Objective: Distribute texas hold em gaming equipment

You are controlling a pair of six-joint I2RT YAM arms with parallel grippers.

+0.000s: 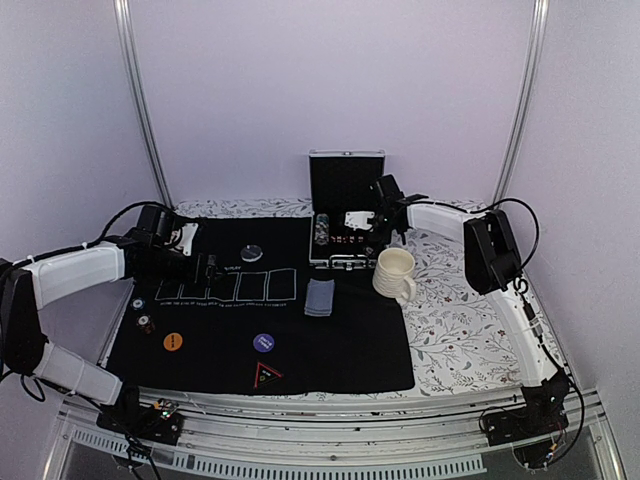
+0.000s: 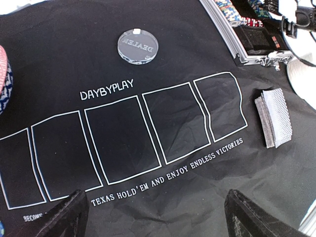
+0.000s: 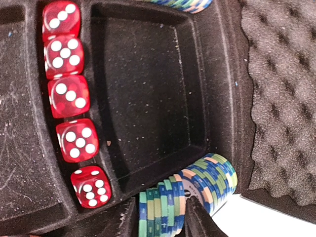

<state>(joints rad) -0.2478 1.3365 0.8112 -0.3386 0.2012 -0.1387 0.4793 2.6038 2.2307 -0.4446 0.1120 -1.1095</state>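
Observation:
In the open case [image 1: 347, 215], a row of green, blue and white edged poker chips [image 3: 163, 212] lies on edge. My right gripper [image 3: 158, 222] straddles several of them, one finger against each end of the group; the other chips [image 3: 212, 180] stay outside. My left gripper [image 2: 158, 222] hangs open over the black mat [image 1: 330, 350], nothing between its fingers [image 2: 64, 217]. A small stack of blue-grey playing cards [image 1: 320, 297] lies on the mat by the printed card boxes. Orange [image 1: 173, 341] and purple [image 1: 264, 343] buttons lie near the front, and a clear dealer button [image 2: 138, 46] farther back.
A cream mug [image 1: 395, 272] stands right of the cards, close to the case. Red dice [image 3: 69, 98] fill a slot in the case beside an empty tray. Loose chips [image 1: 141, 310] lie at the mat's left edge. A triangular marker [image 1: 265, 376] sits at the front.

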